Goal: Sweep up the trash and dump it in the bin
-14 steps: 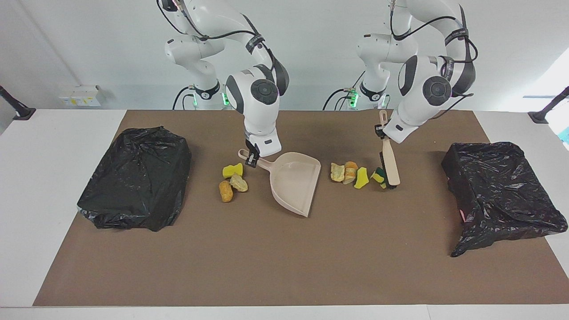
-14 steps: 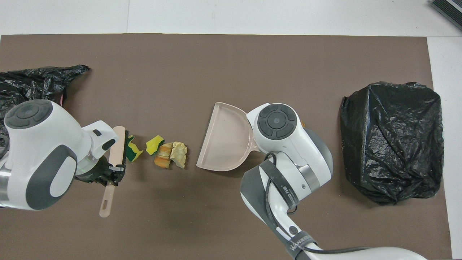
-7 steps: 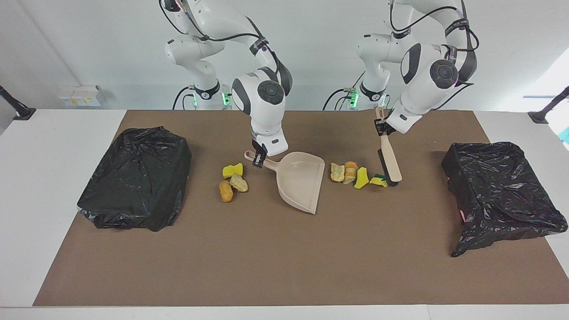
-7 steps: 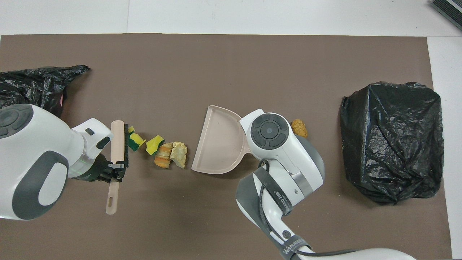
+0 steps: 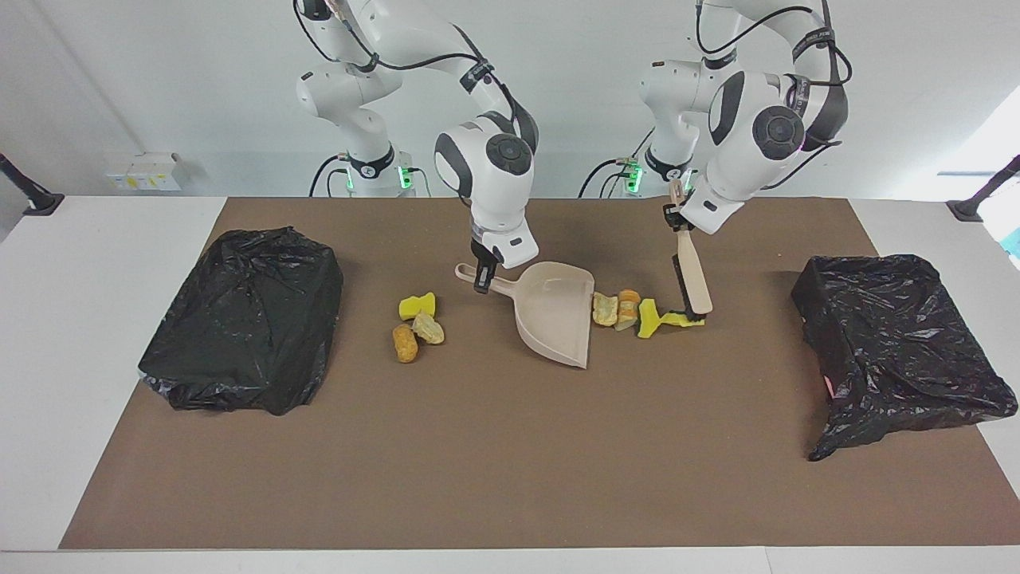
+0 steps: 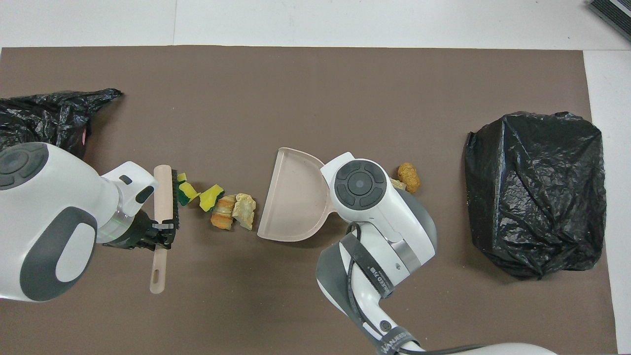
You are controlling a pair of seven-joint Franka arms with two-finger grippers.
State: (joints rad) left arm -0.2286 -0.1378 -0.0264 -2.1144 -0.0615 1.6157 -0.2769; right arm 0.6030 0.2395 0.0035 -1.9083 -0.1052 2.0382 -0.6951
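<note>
Crumbly scraps (image 5: 625,312) sit mid-frame between the smooth beige dustpan (image 5: 558,315), clamped by the right gripper (image 5: 481,281), and the bristled brush (image 5: 692,279), clamped by the left gripper (image 5: 674,222).

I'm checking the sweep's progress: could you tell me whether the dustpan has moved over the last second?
Yes. The dustpan, held by the right pincer, has slid toward the left arm's end of the table, toward the three scraps lying still beside it.
</note>
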